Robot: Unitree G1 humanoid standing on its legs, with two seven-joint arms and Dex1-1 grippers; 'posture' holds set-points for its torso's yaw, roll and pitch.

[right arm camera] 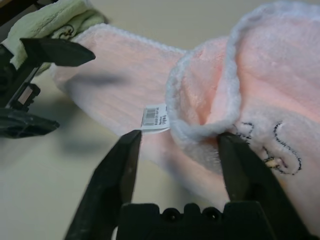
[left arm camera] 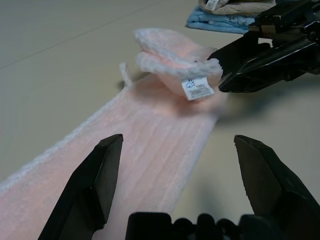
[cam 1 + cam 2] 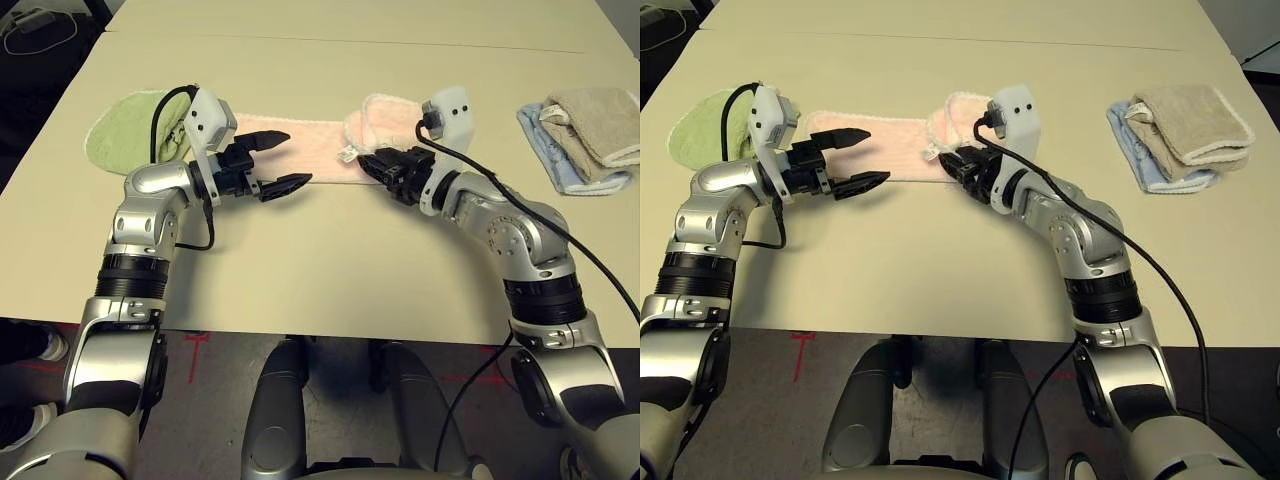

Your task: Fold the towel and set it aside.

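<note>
While both forearms angle inward, left tool (image 3: 278,161) and right tool (image 1: 177,142) gape over the towel (image 3: 310,140).

Both head cameras look forward and down over the whole counter (image 3: 330,290). Each wrist camera sits low and close, looking level along its own end effector toward the other; both share the pink towel's (image 2: 150,135) folded right end.

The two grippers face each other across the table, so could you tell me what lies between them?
The towel spans it, flat by the left gripper, bunched at the right gripper, as the left eye view shows.
</note>
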